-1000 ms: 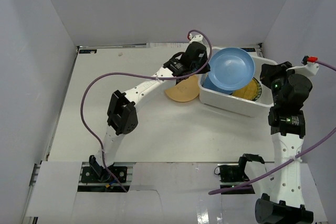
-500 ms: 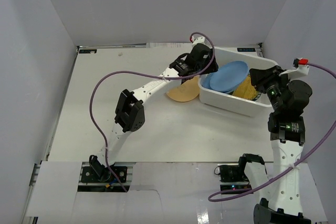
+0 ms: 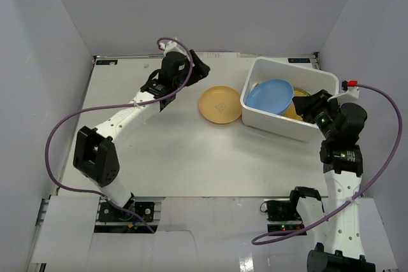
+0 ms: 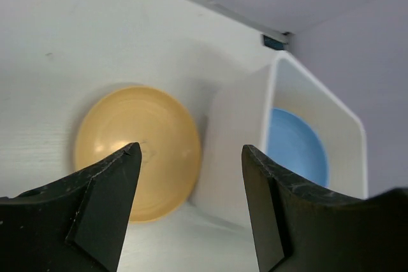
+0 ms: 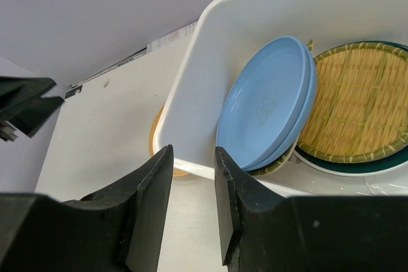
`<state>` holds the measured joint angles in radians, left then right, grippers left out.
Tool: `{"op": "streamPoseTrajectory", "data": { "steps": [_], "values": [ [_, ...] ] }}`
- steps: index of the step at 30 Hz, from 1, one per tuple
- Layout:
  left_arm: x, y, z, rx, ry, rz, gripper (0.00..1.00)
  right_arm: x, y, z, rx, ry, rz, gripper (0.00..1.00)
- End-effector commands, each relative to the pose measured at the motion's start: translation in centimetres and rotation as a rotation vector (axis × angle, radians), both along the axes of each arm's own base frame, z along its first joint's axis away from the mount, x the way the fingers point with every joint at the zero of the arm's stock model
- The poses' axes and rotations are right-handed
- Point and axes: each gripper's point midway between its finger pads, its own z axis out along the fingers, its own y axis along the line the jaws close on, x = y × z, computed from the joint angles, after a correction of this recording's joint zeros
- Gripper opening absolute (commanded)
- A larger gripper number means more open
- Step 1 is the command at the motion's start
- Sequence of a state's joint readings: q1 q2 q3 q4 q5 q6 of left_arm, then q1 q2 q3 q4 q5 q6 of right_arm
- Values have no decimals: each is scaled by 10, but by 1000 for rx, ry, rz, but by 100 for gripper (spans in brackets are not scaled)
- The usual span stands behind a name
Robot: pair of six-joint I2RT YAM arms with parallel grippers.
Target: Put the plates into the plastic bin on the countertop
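While spread and empty, left hand (image 3: 201, 68) apart from orange-yellow plate (image 3: 220, 104) beside plastic bin (image 3: 275, 125).

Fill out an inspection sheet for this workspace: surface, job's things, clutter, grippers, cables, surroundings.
Surface: white countertop, flat, with one plate lying on it.
Job's things: orange-yellow plate lies on the countertop just left of the plastic bin, outside it. Two light blue plates lean stacked inside the bin. A round yellow-green striped plate sits beside them; others are partly hidden.
Clutter: nothing seen.
Grippers: left gripper open, empty, facing the orange-yellow plate but apart from it. Right gripper jaws slightly apart, empty, at the bin's near right side.
Cables: left purple cable and right purple cable loop off the arms, away from the plates.
Surroundings: pale grey walls on three sides.
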<state>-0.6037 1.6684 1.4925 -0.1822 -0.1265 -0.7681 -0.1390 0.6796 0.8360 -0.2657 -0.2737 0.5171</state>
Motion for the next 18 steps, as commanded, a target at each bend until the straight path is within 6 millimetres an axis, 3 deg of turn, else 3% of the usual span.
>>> {"op": "streamPoseTrajectory", "data": {
  "steps": [1,3,6,7,8,11,14,15,16,17,18],
  "values": [
    [-2,23,-83,29,156,22,74,-5,10,17,0,-74,55,39],
    [-4,33,-131,69,252,27,74,-8,14,17,8,-77,78,40],
    [-1,30,-164,97,315,-1,73,-11,21,13,21,-71,120,40],
    [2,28,-187,123,352,-8,73,-13,23,12,23,-71,129,40],
    [7,23,-187,120,351,-19,71,-13,25,11,25,-67,141,40],
    [9,16,-218,144,410,-45,66,-16,27,6,28,-61,152,40],
    [15,22,-235,188,427,-10,44,-17,29,1,34,-55,163,40],
    [16,30,-241,214,429,29,19,-16,29,-2,39,-48,164,40],
    [16,34,-243,226,429,43,7,-16,30,-5,43,-43,168,40],
    [16,41,-239,231,420,63,0,-15,31,-5,44,-43,174,40],
    [12,49,-243,247,426,87,0,-15,32,-7,49,-40,177,40]
  ]
}}
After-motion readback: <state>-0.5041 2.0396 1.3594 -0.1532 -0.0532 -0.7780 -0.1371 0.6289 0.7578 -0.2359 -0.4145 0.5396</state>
